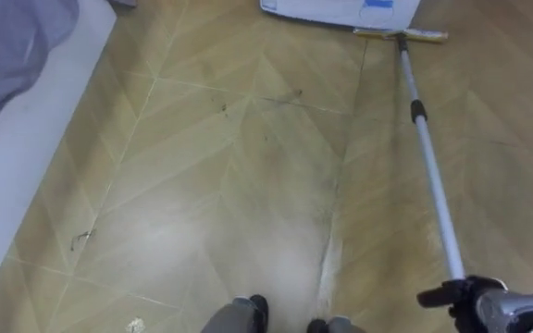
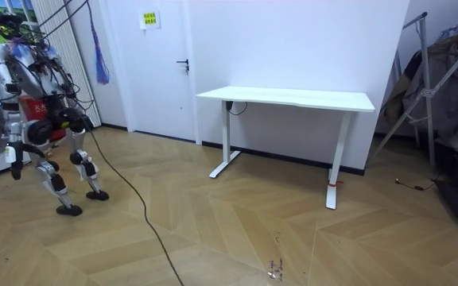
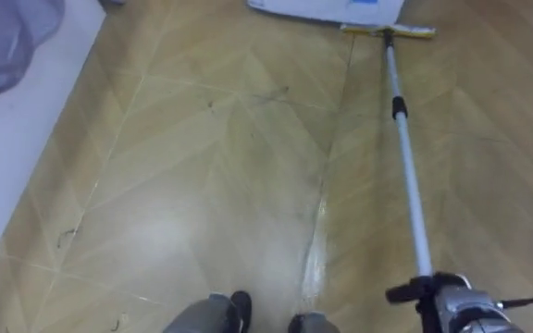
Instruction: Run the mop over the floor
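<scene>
A long flat mop [image 1: 433, 176] with a silver metal pole and a narrow yellow head [image 1: 401, 34] lies slanted across the pale wooden herringbone floor [image 1: 183, 166]. Its head rests on the floor far ahead of the robot, right up against a white and blue flat object [image 1: 340, 9]. The pole's near end runs down into the right hand [image 1: 477, 298] at the lower right, whose dark fingers are wrapped round it. Thin dark scuff marks [image 1: 285, 97] lie on the boards between the robot and the mop head. Along the left runs a white ledge [image 1: 26, 176] with a grey-lilac cloth [image 1: 7, 46] on it. In the room view the robot stands bent forward at the left, well apart from a white worktop [image 2: 285, 97] on white legs
</scene>
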Robot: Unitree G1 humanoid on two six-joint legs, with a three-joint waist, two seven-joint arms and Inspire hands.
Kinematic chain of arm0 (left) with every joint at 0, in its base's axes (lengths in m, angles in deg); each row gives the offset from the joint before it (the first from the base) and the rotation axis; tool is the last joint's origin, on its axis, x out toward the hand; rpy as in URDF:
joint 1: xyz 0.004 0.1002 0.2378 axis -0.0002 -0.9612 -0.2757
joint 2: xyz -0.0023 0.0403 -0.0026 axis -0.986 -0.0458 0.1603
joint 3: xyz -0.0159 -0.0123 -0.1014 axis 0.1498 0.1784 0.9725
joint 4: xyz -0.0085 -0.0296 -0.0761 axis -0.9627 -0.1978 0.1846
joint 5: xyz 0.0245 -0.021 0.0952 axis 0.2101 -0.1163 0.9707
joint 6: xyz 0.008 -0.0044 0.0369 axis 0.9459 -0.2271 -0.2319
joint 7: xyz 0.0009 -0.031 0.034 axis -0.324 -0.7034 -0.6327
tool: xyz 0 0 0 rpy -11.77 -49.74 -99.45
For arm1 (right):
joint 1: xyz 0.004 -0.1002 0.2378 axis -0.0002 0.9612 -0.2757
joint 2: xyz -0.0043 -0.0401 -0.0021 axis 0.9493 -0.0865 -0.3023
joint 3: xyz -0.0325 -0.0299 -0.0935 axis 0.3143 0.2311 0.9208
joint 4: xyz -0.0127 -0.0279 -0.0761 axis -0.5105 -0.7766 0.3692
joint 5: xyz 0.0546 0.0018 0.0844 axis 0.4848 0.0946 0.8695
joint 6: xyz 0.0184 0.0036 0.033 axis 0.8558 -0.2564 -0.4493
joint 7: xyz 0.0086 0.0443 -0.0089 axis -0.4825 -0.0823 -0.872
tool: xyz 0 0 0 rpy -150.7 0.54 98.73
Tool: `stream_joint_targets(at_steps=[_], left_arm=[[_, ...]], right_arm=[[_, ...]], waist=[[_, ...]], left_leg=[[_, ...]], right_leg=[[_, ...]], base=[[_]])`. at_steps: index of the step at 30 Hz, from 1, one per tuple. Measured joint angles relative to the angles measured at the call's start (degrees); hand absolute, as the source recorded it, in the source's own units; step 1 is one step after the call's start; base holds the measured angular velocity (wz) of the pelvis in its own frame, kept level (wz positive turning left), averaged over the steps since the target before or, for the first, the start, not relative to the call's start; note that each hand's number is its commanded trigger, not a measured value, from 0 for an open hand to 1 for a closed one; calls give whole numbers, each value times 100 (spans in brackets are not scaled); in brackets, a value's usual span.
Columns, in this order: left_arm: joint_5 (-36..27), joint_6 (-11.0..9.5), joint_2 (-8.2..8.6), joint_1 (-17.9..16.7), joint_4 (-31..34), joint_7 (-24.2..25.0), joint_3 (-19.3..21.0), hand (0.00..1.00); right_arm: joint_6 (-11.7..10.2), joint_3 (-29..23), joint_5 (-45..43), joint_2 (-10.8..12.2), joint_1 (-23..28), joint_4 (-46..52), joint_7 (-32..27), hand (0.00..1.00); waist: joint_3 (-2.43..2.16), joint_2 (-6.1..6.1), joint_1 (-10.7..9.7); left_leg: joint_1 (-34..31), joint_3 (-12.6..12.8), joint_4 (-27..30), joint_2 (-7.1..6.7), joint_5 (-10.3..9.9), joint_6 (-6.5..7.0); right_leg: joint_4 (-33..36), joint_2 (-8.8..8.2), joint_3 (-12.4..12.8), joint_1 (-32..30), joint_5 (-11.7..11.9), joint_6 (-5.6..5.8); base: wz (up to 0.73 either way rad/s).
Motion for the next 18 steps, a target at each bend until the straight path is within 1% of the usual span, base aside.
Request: stream_joint_targets(at_steps=[1,2,4,5,6,7,8,9,10,11,12,13,14,16,17,18], left_arm=[[7,-1,-22,16,12,58,2,0],[6,-5,-34,29,17,87,2,0],[15,-43,-55,124,-72,121,4,0],[21,-67,-54,158,-140,128,5,0],[35,-95,-52,178,-264,153,32,0],[64,-98,-42,183,-341,192,127,0],[65,-96,-33,183,-366,196,155,0],[56,-94,-32,137,-406,196,162,0],[57,-90,-33,90,-472,183,219,0],[59,-79,-34,68,-515,169,247,0],[65,-40,-34,-14,-516,130,352,0],[167,0,-34,-72,-517,105,460,0],[247,20,-33,-92,-520,105,502,0],[579,48,-35,-248,-501,88,641,0],[598,59,-39,-289,-500,88,646,0],[706,94,-29,-369,-501,90,645,0]], right_arm=[[-3,13,-9,-3,153,-3,61,100],[-3,26,-21,-2,235,-6,93,100],[-85,88,-19,5,584,-55,200,100],[-116,88,-40,11,670,-94,212,100],[-124,89,-184,32,812,-161,217,100],[-135,89,-371,38,954,-251,199,100],[-140,89,-435,39,1034,-302,155,100],[-142,88,-606,49,1202,-411,78,100],[-140,88,-677,85,1405,-448,24,100],[-138,87,-750,115,1507,-450,20,100],[-137,86,-851,188,1672,-451,10,100],[-138,85,-905,270,1825,-455,16,100],[-138,84,-943,310,1911,-455,20,100],[-132,80,-1146,475,2189,-438,55,100],[-130,80,-1212,513,2235,-437,62,100],[-118,76,-1303,585,2329,-420,87,100]], waist=[[2,3,-14],[4,8,-13],[10,70,-33],[13,101,-34],[5,181,-57],[-13,253,-109],[-28,298,-137],[-55,363,-194],[-78,349,-256],[-103,350,-256],[-134,323,-291],[-139,300,-388],[-147,283,-404],[-200,150,-445],[-215,117,-490],[-216,43,-545]], left_leg=[[91,-2,-8,-17,-58,37],[147,2,-12,-26,-84,50],[423,12,-98,-43,-150,106],[524,15,-134,-44,-162,122],[733,22,-244,-46,-183,143],[904,28,-353,-57,-190,159],[997,25,-416,-67,-188,165],[1201,29,-581,-93,-167,203],[1446,82,-820,-129,-111,244],[1575,117,-947,-143,-82,253],[1827,152,-1205,-177,-30,255],[2070,167,-1403,-193,15,265],[2190,176,-1497,-196,28,264],[2640,226,-1835,-188,56,234],[2734,227,-1895,-184,61,226],[2974,260,-2040,-177,70,210]], right_leg=[[-21,-27,-2,104,-36,61],[-29,-43,-8,165,-48,79],[-206,-73,-48,478,-63,104],[-288,-71,-46,597,-55,118],[-471,-68,-43,829,-25,171],[-649,-64,-41,1027,6,223],[-746,-64,-41,1124,28,250],[-955,-78,-51,1324,72,289],[-1141,-97,-40,1535,113,330],[-1242,-116,-32,1638,140,345],[-1428,-154,-21,1830,187,362],[-1614,-177,-70,2065,230,377],[-1712,-189,-107,2180,255,385],[-2043,-245,-397,2603,322,389],[-2116,-247,-440,2706,329,386],[-2245,-245,-473,2928,351,384]], base=[[-4],[0],[0],[-6],[-11],[-10],[-4],[0],[-6],[-22],[-22],[-18],[-14],[-19],[-12],[-16]])
